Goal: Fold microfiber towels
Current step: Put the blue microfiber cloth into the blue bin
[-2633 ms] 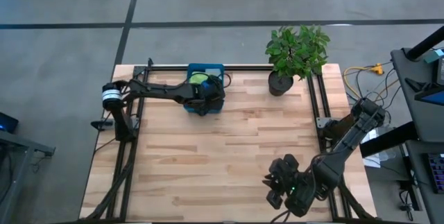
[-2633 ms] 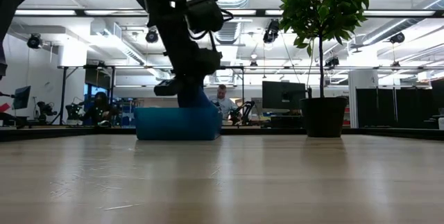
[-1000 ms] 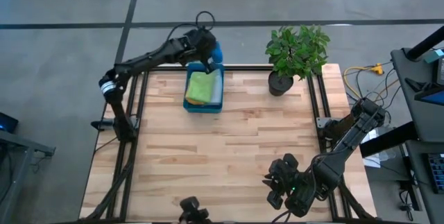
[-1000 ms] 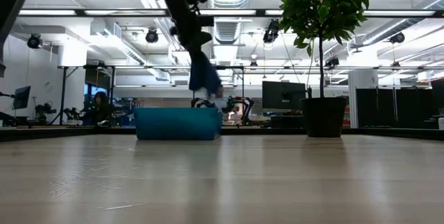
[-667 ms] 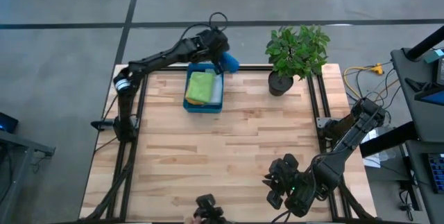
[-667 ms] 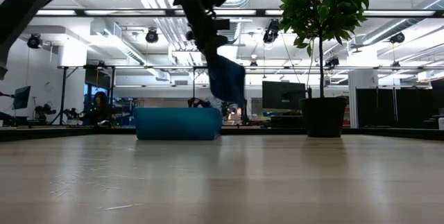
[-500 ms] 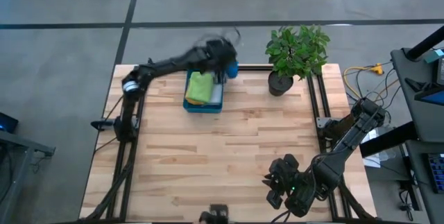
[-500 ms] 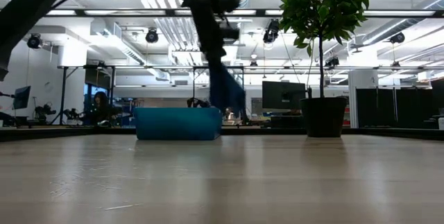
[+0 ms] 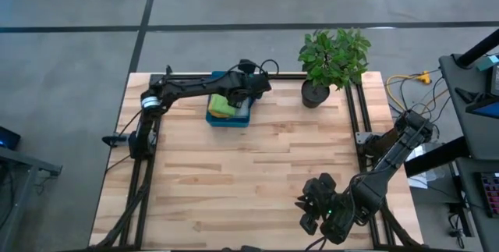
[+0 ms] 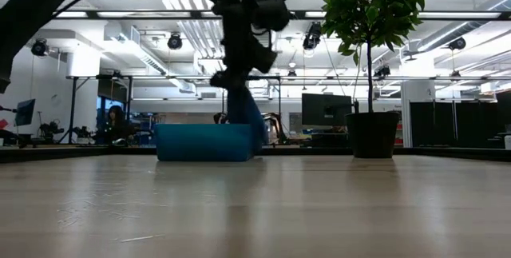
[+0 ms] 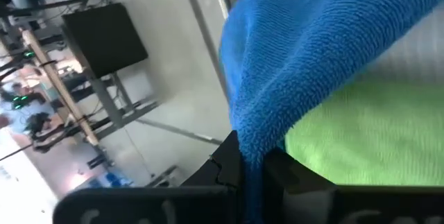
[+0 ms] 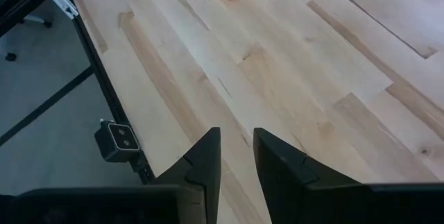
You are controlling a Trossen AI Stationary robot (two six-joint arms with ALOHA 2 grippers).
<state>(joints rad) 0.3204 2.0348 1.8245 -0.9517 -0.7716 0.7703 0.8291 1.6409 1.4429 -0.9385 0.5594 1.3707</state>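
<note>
My left gripper (image 9: 249,90) is over the right end of the teal tray (image 9: 231,119) at the table's far edge, shut on the blue towel (image 10: 243,114). The towel hangs down to the tray's right end (image 10: 254,148). The lime green towel (image 9: 221,105) lies in the tray and also shows in the left wrist view (image 11: 368,141), with a pale grey cloth (image 11: 416,57) beside it. My right gripper (image 9: 312,205) waits near the table's front right, empty, with a narrow gap between its fingers (image 12: 208,158). My left gripper pinches the blue towel between its two fingers at a bunched part (image 11: 253,156); one layer or several, I cannot tell. The fingers come from above, pointing down. The towel hangs slack below them (image 10: 246,126). Whether its lower end rests in the tray, I cannot tell.
A potted plant (image 9: 331,61) stands at the far right, close to the tray. Black frame rails (image 9: 355,111) run along the table's sides. Bare wood (image 9: 249,182) spreads over the middle and near part of the table.
My left gripper, which held the blue towel high beyond the tray's far edge, has swung toward the table's right, then come down and toward the near edge, to the tray's right end. The towel has swung with it and now hangs lower, at the tray.
</note>
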